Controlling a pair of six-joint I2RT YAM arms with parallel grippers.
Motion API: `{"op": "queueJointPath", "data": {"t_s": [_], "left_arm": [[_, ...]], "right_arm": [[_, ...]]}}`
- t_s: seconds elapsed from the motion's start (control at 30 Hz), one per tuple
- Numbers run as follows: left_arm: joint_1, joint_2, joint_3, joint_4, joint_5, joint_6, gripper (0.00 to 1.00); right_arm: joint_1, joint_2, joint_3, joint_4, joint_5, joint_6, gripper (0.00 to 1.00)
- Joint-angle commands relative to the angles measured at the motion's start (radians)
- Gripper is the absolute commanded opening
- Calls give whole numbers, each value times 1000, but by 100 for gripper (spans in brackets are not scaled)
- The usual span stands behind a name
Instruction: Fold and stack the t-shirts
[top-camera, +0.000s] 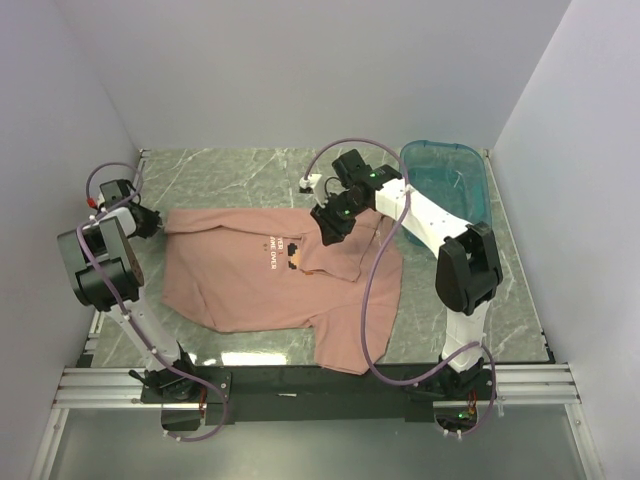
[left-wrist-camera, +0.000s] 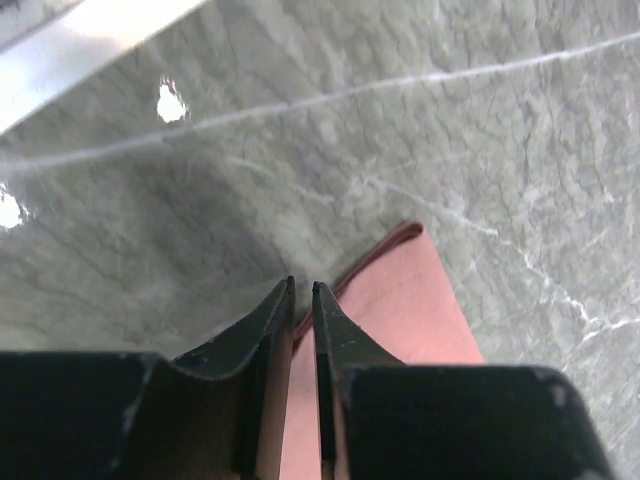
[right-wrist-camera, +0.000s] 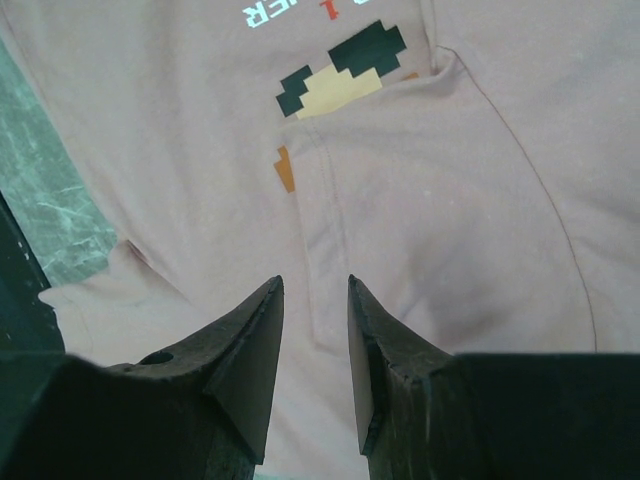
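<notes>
the left gripper (left-wrist-camera: 303, 288) has its jaws drawn almost together on the edge of the pink t-shirt (top-camera: 250, 280) at its far left corner, with the arm folded back along the left side of the table (top-camera: 250, 170). the right gripper (right-wrist-camera: 315, 285) hangs half open (nothing between its fingers) over the t-shirt beside the chest print (right-wrist-camera: 340, 75), its forearm reaching left from a raised elbow. the t-shirt lies spread mid-table.

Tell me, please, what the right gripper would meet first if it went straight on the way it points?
The right gripper would most likely meet the t-shirt first, on the folded-over flap just ahead of its open fingers; the gap to the cloth is unclear.
</notes>
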Motion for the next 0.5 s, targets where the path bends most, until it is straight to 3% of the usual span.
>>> {"op": "queueJointPath", "data": {"t_s": [0.0,0.2,0.37,0.47], "left_arm": [[7,21,55,-20,-2,38,19],[18,-11,36,0,13,48,23],[16,-86,-1,28,16,53,43],[16,-114,-20,34,25,65,47]], "right_arm": [[-19,11,-3,11,30,20,39],[-77,20,-13,84,125,143,39],[-123,34,-30,143,252,221,39],[-143,46,-45,160,313,233,39]]}}
